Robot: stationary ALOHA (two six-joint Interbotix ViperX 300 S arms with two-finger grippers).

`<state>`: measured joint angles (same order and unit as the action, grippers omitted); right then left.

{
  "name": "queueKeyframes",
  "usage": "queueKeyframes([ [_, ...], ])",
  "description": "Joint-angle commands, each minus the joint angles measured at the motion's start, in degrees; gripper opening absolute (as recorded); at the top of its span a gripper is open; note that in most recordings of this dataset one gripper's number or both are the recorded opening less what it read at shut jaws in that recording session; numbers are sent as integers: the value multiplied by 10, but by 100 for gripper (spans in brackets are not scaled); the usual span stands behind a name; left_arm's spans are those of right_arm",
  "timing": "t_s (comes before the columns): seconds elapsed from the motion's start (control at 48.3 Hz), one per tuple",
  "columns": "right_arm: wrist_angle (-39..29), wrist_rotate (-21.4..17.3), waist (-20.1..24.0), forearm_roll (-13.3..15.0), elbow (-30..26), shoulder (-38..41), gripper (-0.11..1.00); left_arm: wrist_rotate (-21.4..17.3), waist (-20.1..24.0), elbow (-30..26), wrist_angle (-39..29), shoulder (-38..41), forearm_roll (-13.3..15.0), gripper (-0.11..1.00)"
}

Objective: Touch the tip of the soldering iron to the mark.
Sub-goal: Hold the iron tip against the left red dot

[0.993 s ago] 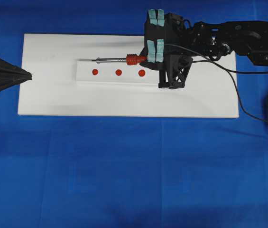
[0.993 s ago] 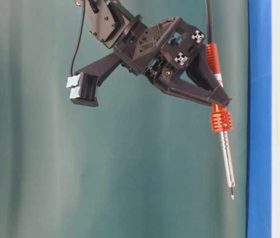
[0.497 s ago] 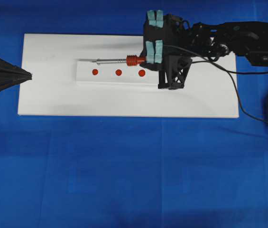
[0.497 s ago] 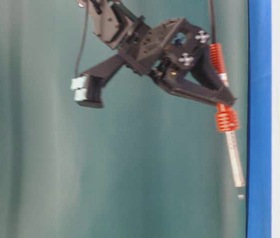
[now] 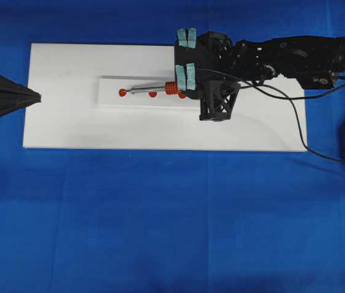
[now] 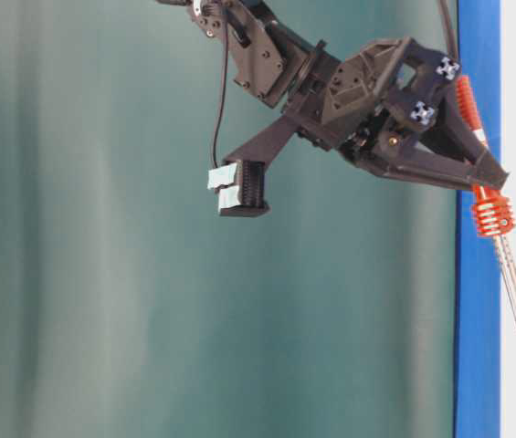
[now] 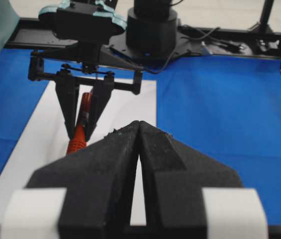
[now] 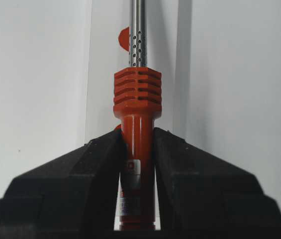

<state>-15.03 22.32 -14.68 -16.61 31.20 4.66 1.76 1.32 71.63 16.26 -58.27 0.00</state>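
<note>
The right hand (image 8: 137,149) is clenched on the red-orange ribbed handle of the slim soldering iron (image 5: 154,90), whose thin silver shaft lies low along the white strip (image 5: 108,101) on the white board (image 5: 62,122) — its pointed tip at the small round red end mark (image 5: 122,93), contact unclear; the left hand (image 7: 138,149) rests clenched, empty, well apart above the blue desk (image 5: 160,213)

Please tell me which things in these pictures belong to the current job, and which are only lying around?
Belong to the job:
- red-orange ribbed soldering iron with silver shaft
- end red dot mark
- right gripper

Just there:
- middle red dot
- white board
- blue cloth
- left gripper
</note>
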Motion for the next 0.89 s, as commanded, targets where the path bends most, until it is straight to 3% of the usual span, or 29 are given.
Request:
queueKeyframes([
  [0.0, 5, -1, 1, -1, -16, -7, 6, 0, 1, -4, 5, 4, -1, 0],
  [0.869, 4, -3, 2, -3, -19, 4, 6, 0, 2, -5, 5, 3, -1, 0],
])
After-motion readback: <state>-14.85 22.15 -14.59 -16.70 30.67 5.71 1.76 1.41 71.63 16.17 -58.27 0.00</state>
